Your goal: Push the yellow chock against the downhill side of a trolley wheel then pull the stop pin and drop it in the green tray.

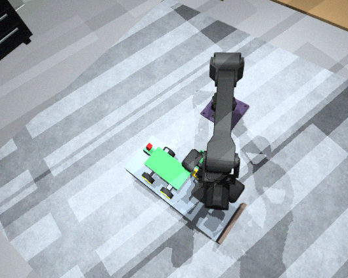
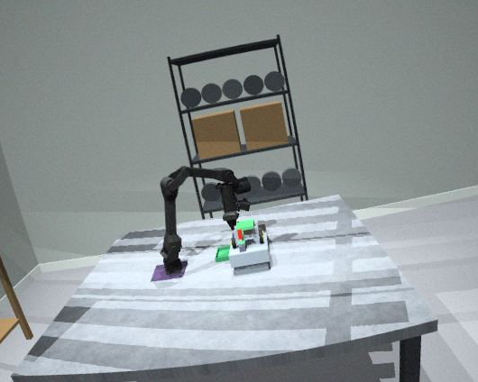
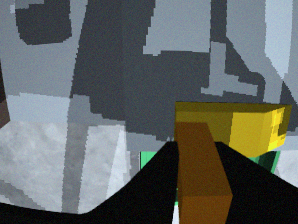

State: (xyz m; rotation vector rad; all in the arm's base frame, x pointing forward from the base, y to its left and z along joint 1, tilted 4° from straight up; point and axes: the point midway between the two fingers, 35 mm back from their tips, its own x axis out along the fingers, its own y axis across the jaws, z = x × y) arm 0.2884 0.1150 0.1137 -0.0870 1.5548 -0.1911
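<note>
The trolley with a green deck stands on the pale ramp. The red-headed stop pin stands at its uphill end. My gripper is shut on the orange handle of the chock. The chock's yellow body is just past the trolley's downhill end, toward the tray side. Its black base is not visible, and I cannot tell whether it touches the ramp or a wheel. The downhill wheel on that side is hidden by the arm.
The green tray lies beside the ramp, partly hidden by the arm in the top view. A brown bar crosses the ramp's downhill end. The arm's purple base plate is on the tray side.
</note>
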